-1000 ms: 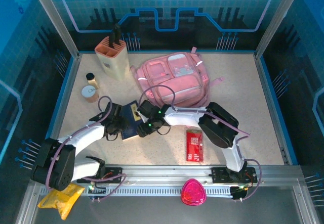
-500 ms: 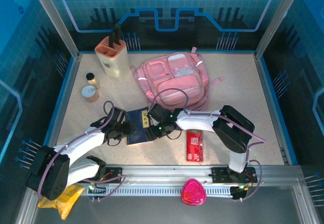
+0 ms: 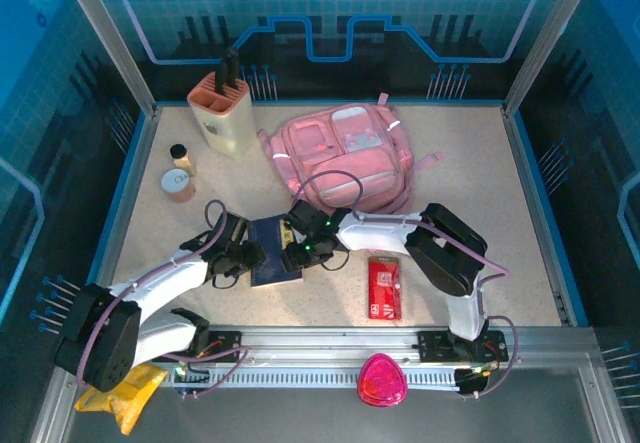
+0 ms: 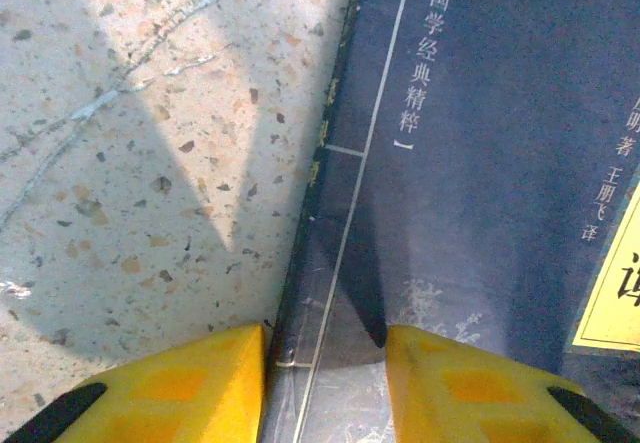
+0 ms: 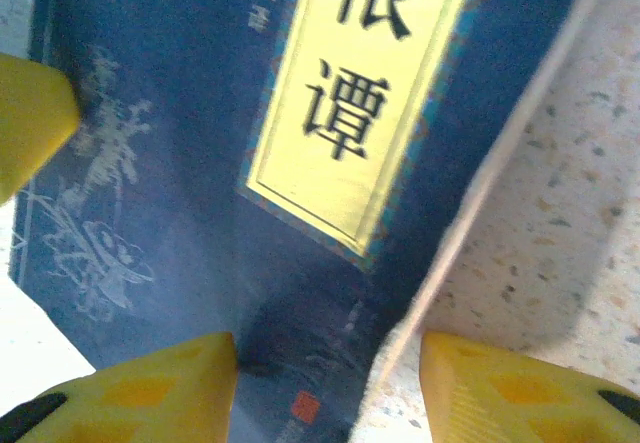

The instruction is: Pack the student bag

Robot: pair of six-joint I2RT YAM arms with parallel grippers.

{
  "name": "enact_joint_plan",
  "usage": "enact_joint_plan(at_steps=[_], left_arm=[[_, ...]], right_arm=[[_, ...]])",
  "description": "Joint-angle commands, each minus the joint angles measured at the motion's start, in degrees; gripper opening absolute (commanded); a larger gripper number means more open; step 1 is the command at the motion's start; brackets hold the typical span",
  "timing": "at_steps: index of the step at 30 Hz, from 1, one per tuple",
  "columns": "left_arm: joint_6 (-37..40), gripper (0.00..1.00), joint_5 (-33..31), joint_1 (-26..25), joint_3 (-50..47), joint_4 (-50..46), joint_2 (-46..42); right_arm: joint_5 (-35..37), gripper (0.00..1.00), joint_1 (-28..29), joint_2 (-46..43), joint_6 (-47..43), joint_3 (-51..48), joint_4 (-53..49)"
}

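Observation:
The student bag, a soft pink backpack, lies flat at the back middle of the table. In front of it a dark blue book with a yellow title label lies flat. My left gripper points down at its left side. Its yellow fingers stand apart astride the spine of the book, one over the table, one over the cover. My right gripper is at the other side, open. It straddles the page edge of the book, gripping nothing.
A beige holder, a small bottle and a tin stand at the back left. A red packet lies right of the book. A pink pouch and a yellow cloth sit by the front rail.
The book still lies flat between the grippers, slightly nearer the front than a second ago. Both grippers have shifted a little with it and stand over its two sides.

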Motion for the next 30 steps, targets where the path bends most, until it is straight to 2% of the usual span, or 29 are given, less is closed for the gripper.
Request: enact_joint_plan(at_steps=[1, 6, 18, 30], left_arm=[[-0.4, 0.35, 4.6, -1.3, -1.3, 2.7, 0.6], [-0.9, 0.33, 4.6, -2.2, -1.5, 3.1, 0.6], [-0.4, 0.32, 2.7, -3.1, -1.4, 1.5, 1.0], [-0.3, 0.32, 2.2, -3.3, -0.9, 1.2, 1.3]], right_arm=[[-2.4, 0.51, 1.0, 0.5, 0.0, 3.0, 1.3], [-5.9, 0.51, 0.0, -1.4, 2.0, 3.1, 2.5], [-7.4, 0.49, -1.0, -6.0, 3.9, 0.1, 4.2], [-8.3, 0.34, -2.1, -4.6, 4.8, -1.5, 3.8]])
